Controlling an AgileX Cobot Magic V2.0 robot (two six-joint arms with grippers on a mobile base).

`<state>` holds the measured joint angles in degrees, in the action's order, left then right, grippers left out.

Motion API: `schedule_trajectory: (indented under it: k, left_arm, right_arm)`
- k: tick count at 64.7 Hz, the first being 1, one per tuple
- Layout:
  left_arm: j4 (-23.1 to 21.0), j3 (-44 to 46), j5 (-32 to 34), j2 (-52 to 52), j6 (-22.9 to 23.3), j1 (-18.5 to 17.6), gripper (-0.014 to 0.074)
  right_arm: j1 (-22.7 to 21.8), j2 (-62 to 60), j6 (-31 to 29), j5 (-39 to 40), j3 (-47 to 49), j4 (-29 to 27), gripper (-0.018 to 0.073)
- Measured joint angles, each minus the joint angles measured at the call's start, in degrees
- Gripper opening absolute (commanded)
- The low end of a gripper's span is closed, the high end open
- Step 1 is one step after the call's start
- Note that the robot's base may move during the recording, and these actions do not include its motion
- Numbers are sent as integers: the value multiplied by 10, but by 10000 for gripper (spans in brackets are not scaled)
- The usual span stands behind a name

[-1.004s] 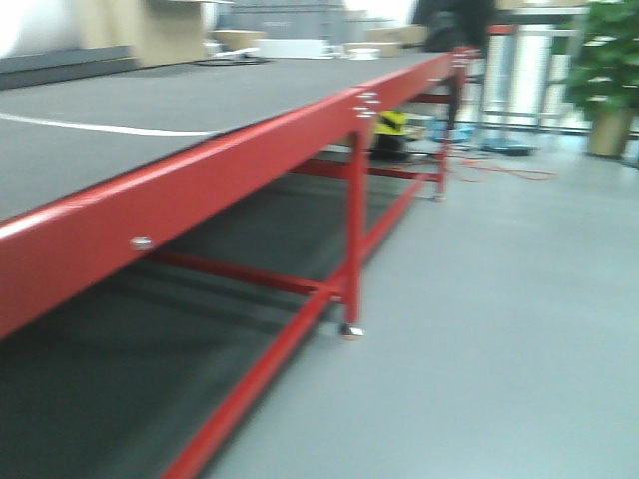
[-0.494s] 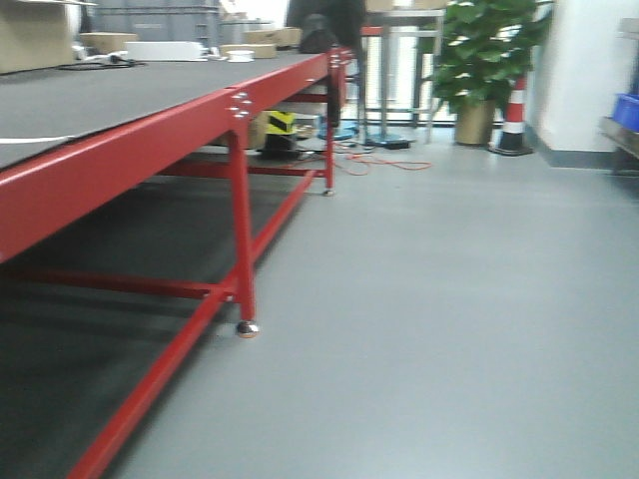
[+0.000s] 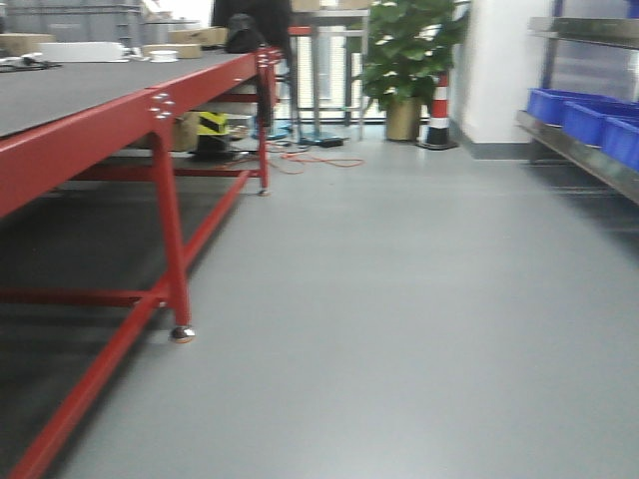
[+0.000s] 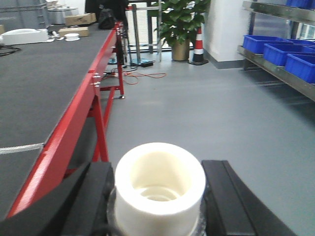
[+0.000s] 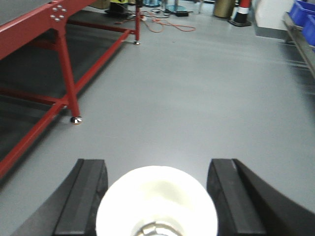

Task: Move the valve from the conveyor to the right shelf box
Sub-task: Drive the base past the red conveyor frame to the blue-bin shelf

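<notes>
Holds the valve (image 4: 160, 187) clear of the conveyor (image 4: 34, 93), clamped in the left pincer (image 4: 158, 167) with the black fingers (image 4: 98, 196) pressed to both sides of its whitish end. Carries a second valve (image 5: 157, 201) the same way in the right pincer (image 5: 156, 169), closed around a like white end. Shows, in the front view, a swing to the right over the last second: less and less of the red-framed belt, then bare floor (image 3: 399, 299), and now a shelf (image 3: 584, 165) with blue boxes (image 3: 584, 115) at the right edge. Suggests pick-up done and the carry toward the box under way, placing not yet begun. Points the open, hollow end back up toward the wrist camera, so puts the long axis roughly upright between the fingers, crosswise to the squeeze. Hides lever and metal body below the white end.
</notes>
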<state>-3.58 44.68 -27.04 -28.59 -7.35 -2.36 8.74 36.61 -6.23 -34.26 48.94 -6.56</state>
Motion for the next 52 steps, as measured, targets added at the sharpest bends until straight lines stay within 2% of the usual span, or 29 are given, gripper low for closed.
schedule_trajectory:
  k: [52]
  left_arm:
    - [0,0,0,0,0,0,-111]
  right_arm:
    - [0,0,0,-1,0,-2,-154]
